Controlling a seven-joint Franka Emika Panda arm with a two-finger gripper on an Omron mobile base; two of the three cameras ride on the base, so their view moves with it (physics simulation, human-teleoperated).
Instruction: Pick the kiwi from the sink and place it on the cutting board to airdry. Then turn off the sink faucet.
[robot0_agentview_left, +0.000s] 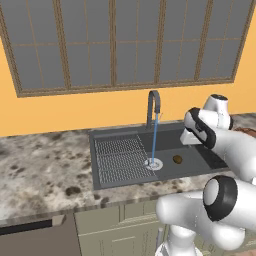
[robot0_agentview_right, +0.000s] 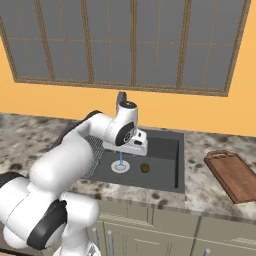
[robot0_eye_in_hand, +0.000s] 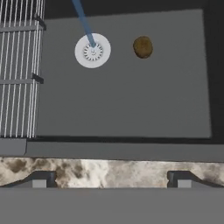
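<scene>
Nothing is done yet: the small brown egg-shaped kiwi (robot0_eye_in_hand: 143, 47) lies in the dark grey rectangular sink (robot0_eye_in_hand: 131, 105) at 3 o'clock of the round silver drain (robot0_eye_in_hand: 92, 50), the reddish-brown wooden cutting board (robot0_agentview_right: 233, 175) is bare, water runs from the slim dark gooseneck faucet (robot0_agentview_left: 153, 106), and the claw (robot0_eye_in_hand: 112, 181) hangs open, gripping nothing.

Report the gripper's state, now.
Gripper: open, holding nothing; the kiwi lies in the sink.

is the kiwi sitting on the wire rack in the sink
No, the kiwi lies on the bare basin floor beside the round drain, apart from the wire rack.
</scene>
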